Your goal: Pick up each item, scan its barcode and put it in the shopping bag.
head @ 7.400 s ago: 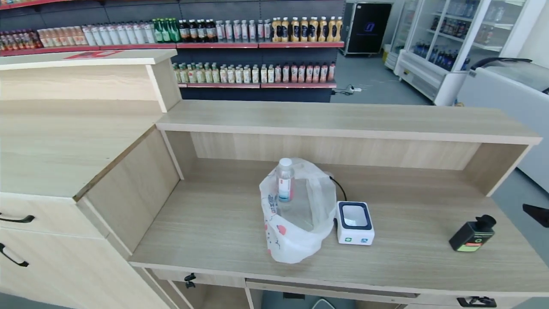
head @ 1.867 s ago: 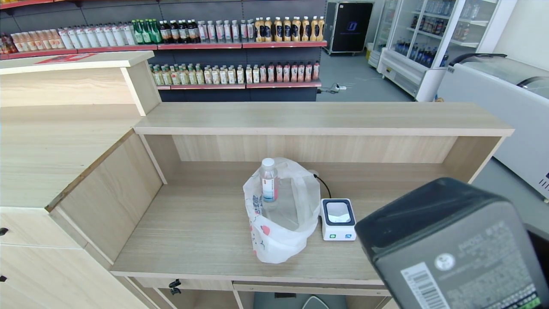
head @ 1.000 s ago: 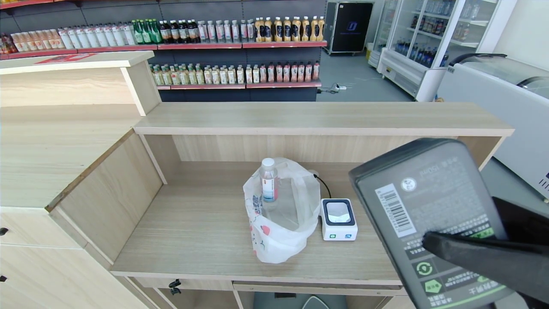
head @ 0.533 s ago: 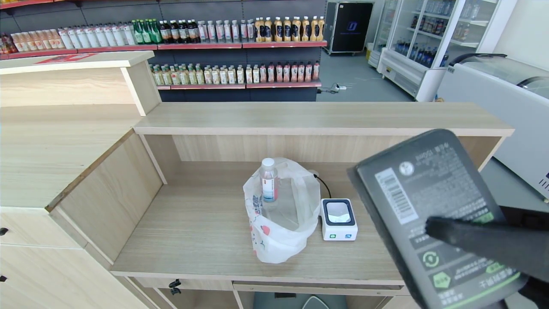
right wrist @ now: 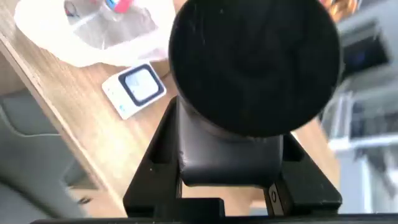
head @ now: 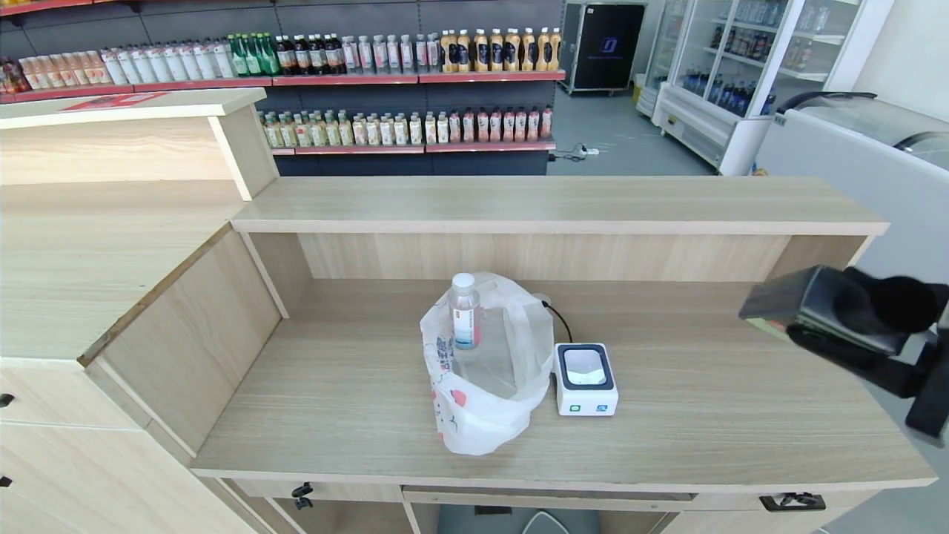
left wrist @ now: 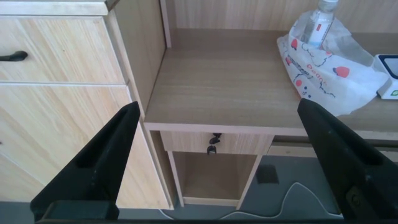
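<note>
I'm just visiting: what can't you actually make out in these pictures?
Dark bottle barcode: turned away in the head view; its own cap hides the body in the right wrist view.
Water bottle top: cut off by the left wrist view's edge.
Scanner screen: too small to read.

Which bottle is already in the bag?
The clear white-capped bottle, upright in the shopping bag; the black bottle is held in the right gripper.

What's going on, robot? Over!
Right end effector shut on black bottle, raised over counter. Left end effector open, holding nothing. Nothing between black bottle and scanner.
</note>
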{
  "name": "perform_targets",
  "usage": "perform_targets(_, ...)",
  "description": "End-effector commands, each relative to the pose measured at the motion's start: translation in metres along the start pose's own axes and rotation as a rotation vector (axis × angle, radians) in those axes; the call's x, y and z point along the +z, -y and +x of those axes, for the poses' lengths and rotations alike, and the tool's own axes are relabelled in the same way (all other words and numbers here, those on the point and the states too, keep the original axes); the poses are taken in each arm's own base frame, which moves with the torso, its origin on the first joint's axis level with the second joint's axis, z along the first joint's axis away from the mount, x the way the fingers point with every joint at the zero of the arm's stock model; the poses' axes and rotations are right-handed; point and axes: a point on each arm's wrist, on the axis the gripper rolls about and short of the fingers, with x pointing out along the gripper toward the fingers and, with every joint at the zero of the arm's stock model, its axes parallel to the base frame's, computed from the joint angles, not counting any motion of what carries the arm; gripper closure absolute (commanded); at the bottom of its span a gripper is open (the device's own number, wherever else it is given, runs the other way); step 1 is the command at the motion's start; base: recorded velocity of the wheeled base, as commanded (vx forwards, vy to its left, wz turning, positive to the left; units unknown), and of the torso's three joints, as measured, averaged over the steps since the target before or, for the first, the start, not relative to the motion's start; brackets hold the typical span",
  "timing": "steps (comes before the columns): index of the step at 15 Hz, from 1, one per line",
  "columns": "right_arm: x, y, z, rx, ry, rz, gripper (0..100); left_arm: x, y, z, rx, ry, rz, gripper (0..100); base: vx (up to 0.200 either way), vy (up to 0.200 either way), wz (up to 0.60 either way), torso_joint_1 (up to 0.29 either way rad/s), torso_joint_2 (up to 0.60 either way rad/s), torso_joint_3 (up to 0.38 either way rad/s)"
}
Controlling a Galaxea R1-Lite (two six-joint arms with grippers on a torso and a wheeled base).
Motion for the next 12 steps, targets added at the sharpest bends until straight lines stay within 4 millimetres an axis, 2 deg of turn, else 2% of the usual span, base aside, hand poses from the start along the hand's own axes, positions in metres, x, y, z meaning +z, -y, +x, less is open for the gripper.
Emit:
perform_targets(1, -0.018, 0.041, 0.007, -0.05, -0.232, 0.347, 100, 0.0, 0.0, 0.0, 0.001, 0.001, 0.0, 0, 0.0, 0.0, 0.0, 0.0, 0.0, 0.0)
perform_targets(4, -0.051, 0.04, 0.024, -0.015, -0.327, 0.547, 100, 0.0, 0.0, 0.0, 0.001, 0.001, 0.0, 0, 0.0, 0.0, 0.0, 0.0, 0.0, 0.0)
perform_targets(5, -0.058, 0.036, 0.028, 0.02, -0.33, 0.634, 100, 0.0, 0.0, 0.0, 0.001, 0.001, 0.0, 0, 0.0, 0.0, 0.6, 0.002, 0.0, 0.002)
perform_targets(8, -0.062, 0.034, 0.035, 0.037, -0.33, 0.784, 100, 0.0, 0.0, 0.0, 0.001, 0.001, 0.0, 0, 0.0, 0.0, 0.6, -0.004, 0.0, 0.002)
perform_targets(11, -0.061, 0.04, 0.058, 0.043, -0.335, 1.043, 100, 0.0, 0.0, 0.0, 0.001, 0.001, 0.0, 0, 0.0, 0.0, 0.6, 0.007, 0.01, 0.004)
perform_targets(12, -0.064, 0.039, 0.067, 0.101, -0.304, 1.152, 100, 0.0, 0.0, 0.0, 0.001, 0.001, 0.0, 0, 0.0, 0.0, 0.0, 0.0, 0.0, 0.0)
